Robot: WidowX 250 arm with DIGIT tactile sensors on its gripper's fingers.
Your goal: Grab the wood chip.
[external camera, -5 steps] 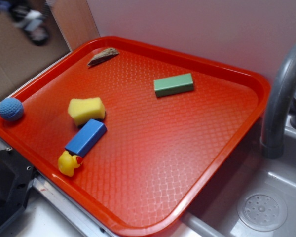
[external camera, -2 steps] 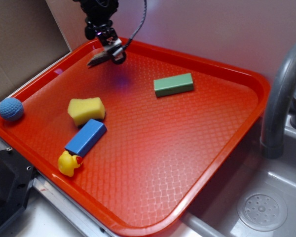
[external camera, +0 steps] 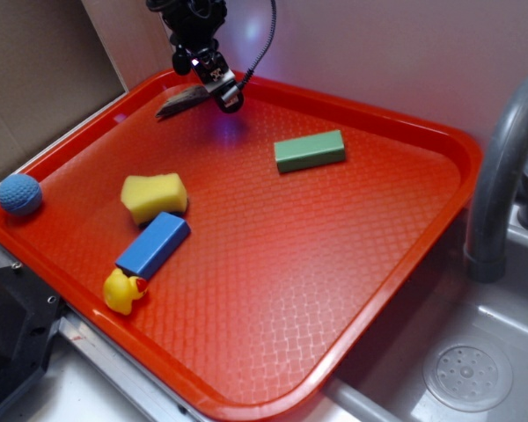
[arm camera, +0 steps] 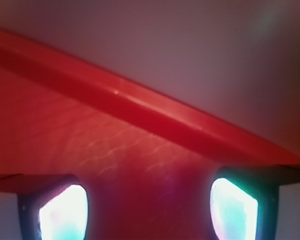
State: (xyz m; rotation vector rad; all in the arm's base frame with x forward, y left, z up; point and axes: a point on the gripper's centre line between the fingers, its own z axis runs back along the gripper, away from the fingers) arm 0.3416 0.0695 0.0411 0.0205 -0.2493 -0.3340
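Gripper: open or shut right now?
Open: the wrist view shows the gripper with fingertips spread wide and only bare tray between.

Red tray (external camera: 405, 264): green block (external camera: 310, 150), sponge (external camera: 154, 196), blue block (external camera: 153, 244), duck (external camera: 123, 291), ball (external camera: 19, 194)

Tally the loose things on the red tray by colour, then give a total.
Blue: 2, ball and block
Yellow: 2, sponge and duck
Green: 1, block
Brown: 1, wood chip
Total: 6
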